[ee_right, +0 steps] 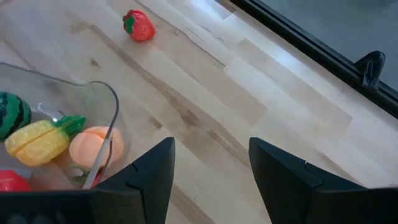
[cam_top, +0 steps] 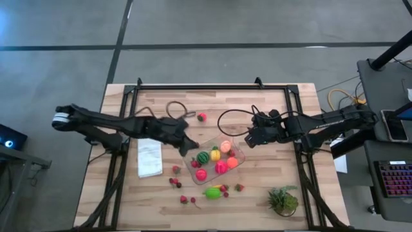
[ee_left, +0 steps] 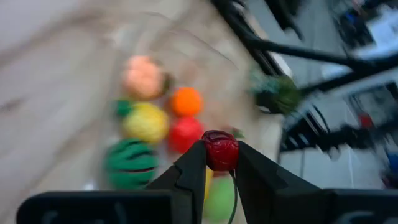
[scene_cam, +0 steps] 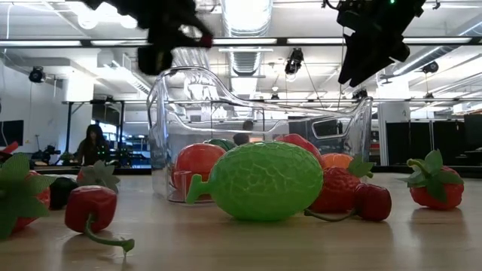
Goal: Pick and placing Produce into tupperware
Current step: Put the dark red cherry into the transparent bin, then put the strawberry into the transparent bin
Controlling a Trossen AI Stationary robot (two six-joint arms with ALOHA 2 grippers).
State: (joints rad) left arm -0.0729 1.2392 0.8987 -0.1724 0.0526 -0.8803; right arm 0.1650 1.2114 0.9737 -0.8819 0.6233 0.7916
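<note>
The left tool point(ee_left: 219, 163) pinches a small dark-red berry point(ee_left: 219, 150) above the far-left corner of the clear tupperware point(cam_top: 239, 149), which sits mid-worktop point(cam_top: 270, 109) holding several fruits. The right tool point(ee_right: 210, 163) hovers by the tupperware's far-right corner, its fingers partly apart and holding nothing.

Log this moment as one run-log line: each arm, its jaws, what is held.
left gripper: shut on dark red berry, above tupperware | right gripper: open, empty, beside tupperware | loose produce remains on table
</note>
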